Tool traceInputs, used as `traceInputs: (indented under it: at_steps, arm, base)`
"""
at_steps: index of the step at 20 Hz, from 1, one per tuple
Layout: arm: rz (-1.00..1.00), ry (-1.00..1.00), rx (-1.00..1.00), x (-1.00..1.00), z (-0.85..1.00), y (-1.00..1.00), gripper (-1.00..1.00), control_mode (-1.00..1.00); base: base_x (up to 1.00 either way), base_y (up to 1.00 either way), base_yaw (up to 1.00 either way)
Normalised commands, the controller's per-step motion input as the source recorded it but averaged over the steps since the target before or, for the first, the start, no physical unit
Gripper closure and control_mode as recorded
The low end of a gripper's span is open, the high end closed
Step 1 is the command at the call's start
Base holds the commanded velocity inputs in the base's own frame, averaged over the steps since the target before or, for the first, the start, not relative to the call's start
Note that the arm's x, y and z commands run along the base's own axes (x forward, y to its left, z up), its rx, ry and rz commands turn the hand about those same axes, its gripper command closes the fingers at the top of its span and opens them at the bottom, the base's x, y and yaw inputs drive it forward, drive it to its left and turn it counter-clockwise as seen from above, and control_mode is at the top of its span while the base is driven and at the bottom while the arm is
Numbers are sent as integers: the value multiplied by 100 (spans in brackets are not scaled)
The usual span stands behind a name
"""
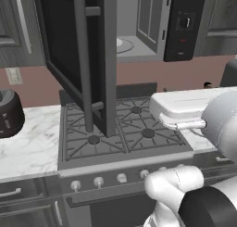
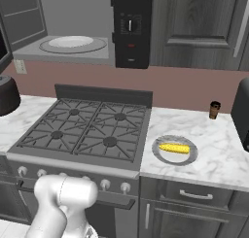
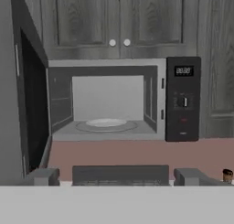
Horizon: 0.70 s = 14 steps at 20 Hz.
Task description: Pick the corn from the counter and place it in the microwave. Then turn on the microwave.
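My fingertips (image 3: 42, 176) sit far apart at the bottom of the hand view, so my gripper (image 3: 119, 177) is spread wide with nothing between the jaws. I face the microwave (image 3: 123, 99), which hangs under dark cabinets (image 3: 119, 22) above the stove (image 2: 82, 130). Its door (image 3: 27, 104) is swung wide open to the left, and inside I see grey walls and a pale round turntable plate (image 3: 106, 124) on the floor of the cavity. The control panel (image 3: 183, 99) sits on the right side, with a small display at the top and a round knob below it.

The corn (image 2: 174, 148) is not in my grasp. It lies on a round grey plate (image 2: 160, 157) on the white marble counter (image 2: 219, 154), just to the right of the stove, in the right base view. A small brown bottle (image 2: 214, 110) stands farther back on the same counter, near the wall, well apart from the plate. A round dark toaster (image 1: 9, 112) rests on the counter to the left of the stove. The burner grates are bare.
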Motion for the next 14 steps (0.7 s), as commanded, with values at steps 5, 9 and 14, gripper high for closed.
traceInputs:
  at_steps: [5, 9, 14]
  arm:
    - [-22, 11, 14, 0, 8, -72, -100, -100]
    - [-19, 8, 12, 0, 0, -61, -100, -100]
    - [-20, 11, 13, 0, 0, -45, -100, -100]
  base:
    - [0, 0, 0]
    - [0, 0, 0]
    - [0, 0, 0]
